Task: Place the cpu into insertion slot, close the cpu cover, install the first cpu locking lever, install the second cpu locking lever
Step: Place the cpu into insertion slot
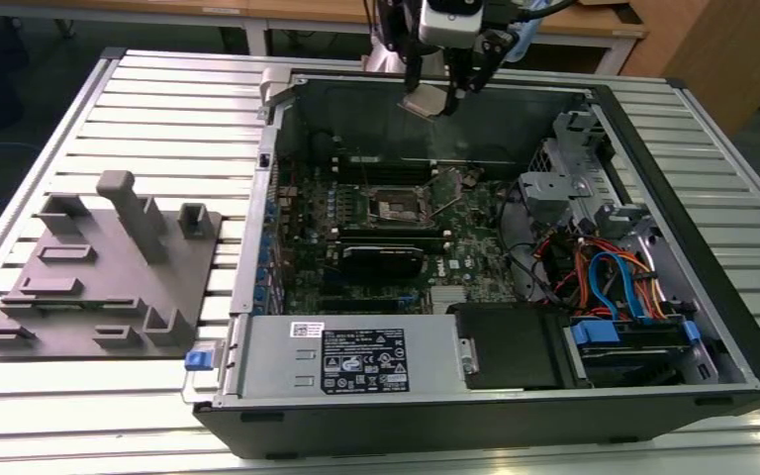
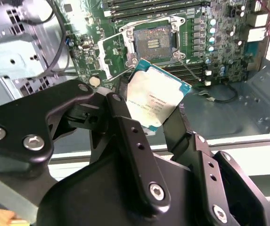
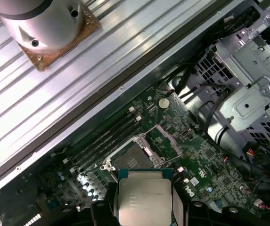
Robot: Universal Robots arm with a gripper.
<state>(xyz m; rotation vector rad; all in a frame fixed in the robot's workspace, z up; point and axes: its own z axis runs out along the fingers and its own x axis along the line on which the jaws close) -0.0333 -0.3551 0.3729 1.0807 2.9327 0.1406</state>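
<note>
Up above the open PC case (image 1: 720, 259), the gripper (image 1: 435, 99) is clamped on the cpu (image 1: 424, 103), well clear of the insertion slot (image 1: 398, 205).

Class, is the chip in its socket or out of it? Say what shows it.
Out. The chip is clamped between the jaws, well clear of the socket, which lies empty.
</note>
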